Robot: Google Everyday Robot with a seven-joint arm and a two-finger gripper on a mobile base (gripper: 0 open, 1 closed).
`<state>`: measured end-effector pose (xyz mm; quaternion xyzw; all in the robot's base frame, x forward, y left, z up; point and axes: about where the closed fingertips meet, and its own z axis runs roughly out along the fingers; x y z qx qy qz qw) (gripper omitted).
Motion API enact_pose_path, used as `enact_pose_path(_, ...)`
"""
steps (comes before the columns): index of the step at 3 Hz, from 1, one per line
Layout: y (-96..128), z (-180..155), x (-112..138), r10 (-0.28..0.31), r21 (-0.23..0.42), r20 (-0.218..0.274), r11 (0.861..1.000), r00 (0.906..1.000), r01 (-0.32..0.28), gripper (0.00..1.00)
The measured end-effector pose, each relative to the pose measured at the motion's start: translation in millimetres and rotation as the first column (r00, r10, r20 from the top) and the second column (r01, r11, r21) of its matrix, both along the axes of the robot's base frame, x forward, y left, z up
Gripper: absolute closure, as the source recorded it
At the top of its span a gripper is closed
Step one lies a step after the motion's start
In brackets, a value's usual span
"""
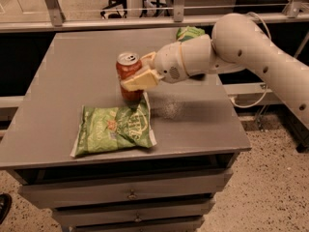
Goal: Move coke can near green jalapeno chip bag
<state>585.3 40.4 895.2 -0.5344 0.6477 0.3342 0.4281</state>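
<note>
The red coke can (128, 71) with its silver top is upright in my gripper (140, 74), whose cream fingers (138, 80) are shut on its side. The can is just behind the top right corner of the green jalapeno chip bag (114, 130); whether it rests on the table or hovers just above it I cannot tell. The light green bag lies flat near the table's front left. My white arm reaches in from the right.
The grey table (63, 71) has drawers (130, 193) under its front edge. A darker green puffy bag (189, 32) lies at the back right, mostly hidden behind my arm. A metal railing (96, 22) runs behind the table.
</note>
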Motion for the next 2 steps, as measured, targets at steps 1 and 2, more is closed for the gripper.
enact_pose_path(1,-8.1,-17.7,-9.7,0.004,-0.027,0.013,1.000,0.9999,-0.004,1.00)
enact_pose_path(2,-9.2,-27.8,-5.4,-0.014,-0.032,0.043,0.999,0.9990,0.015,0.98)
